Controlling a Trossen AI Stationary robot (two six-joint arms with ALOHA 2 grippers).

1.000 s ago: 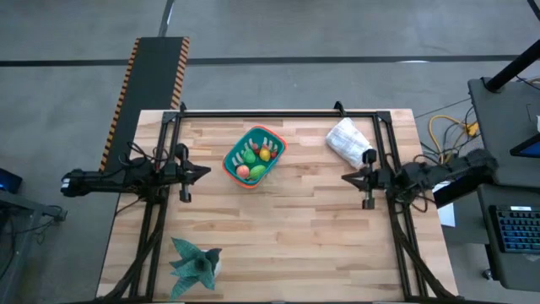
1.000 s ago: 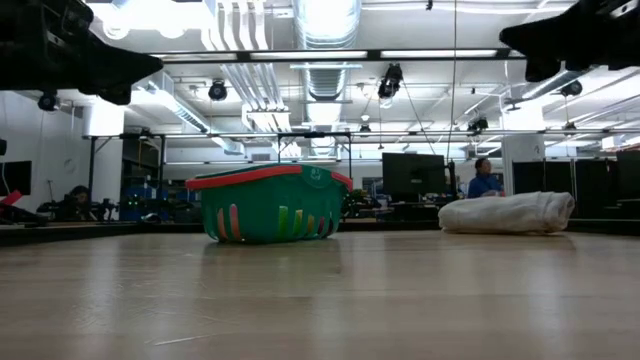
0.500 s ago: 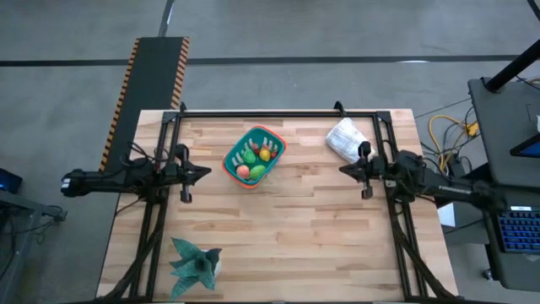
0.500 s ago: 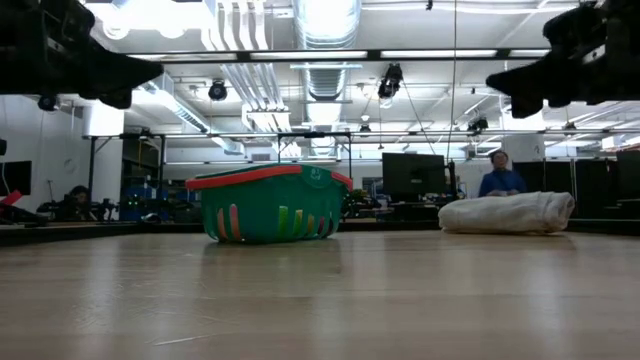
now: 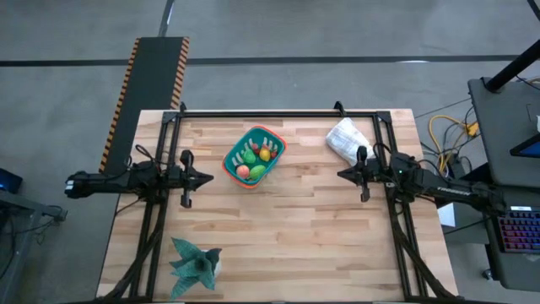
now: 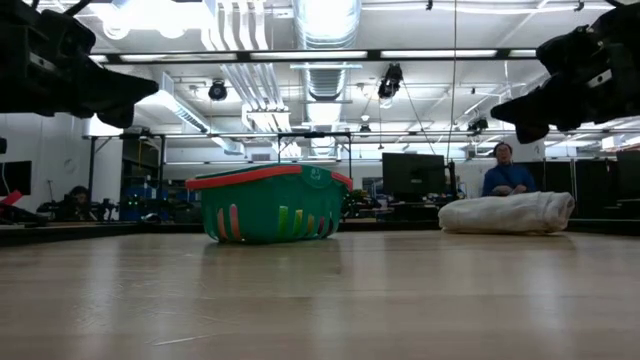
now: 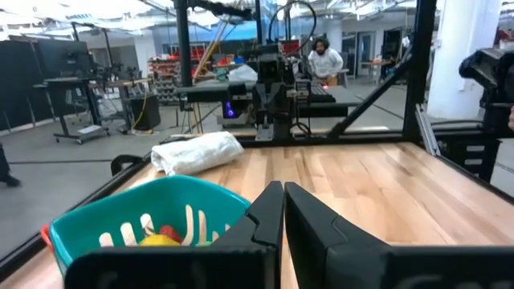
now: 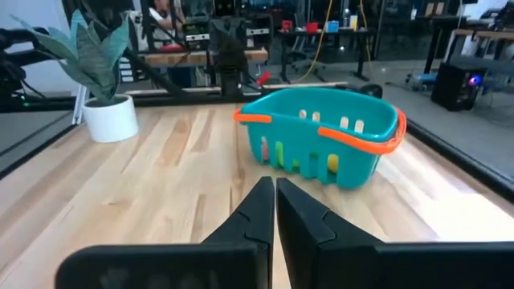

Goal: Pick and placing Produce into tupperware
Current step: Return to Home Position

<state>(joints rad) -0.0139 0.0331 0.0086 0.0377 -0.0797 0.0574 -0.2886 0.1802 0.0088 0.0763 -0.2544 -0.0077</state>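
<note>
The teal tupperware (image 5: 253,157) with an orange rim stands on the table's far middle. It also shows in the low view (image 6: 268,204), the left wrist view (image 7: 144,215) and the right wrist view (image 8: 325,136). Several produce pieces, red, green, yellow and orange (image 5: 256,160), lie inside it. My left gripper (image 5: 211,177) is shut and empty, raised to the tub's left. My right gripper (image 5: 340,174) is shut and empty, raised to the tub's right.
A white cloth bundle (image 5: 348,140) lies at the far right, close to my right gripper. A teal leafy plant in a white pot (image 5: 196,263) stands at the near left. A black frame (image 5: 278,112) runs around the table's edges. People show in the room beyond.
My right arm has stayed at the table's right side and dropped a little, its gripper staying shut. My left gripper has moved a little toward the tub and lowered slightly. The tub and produce have kept still.
</note>
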